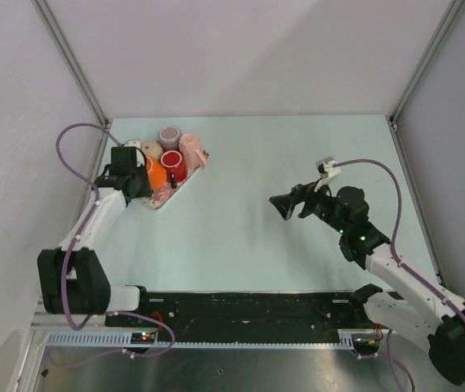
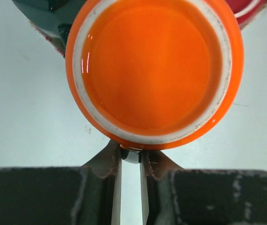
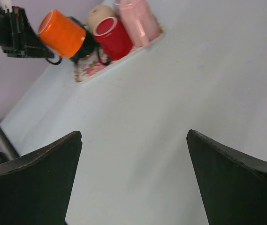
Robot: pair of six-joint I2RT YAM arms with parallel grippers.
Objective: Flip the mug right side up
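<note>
Floral tray is parked at the far left of the pale green table; it's pretty crowded with mugs; a red mug is stood upside down near the middle; a pink mug is set just beside it; a beige mug and a mauve cup are tucked in behind.

Six mugs are in sight: one orange mug, one red mug, one pink mug, one beige mug, one mauve mug and one dark mug. There is one flowered tray, and two grippers, the left gripper and the right gripper.
</note>
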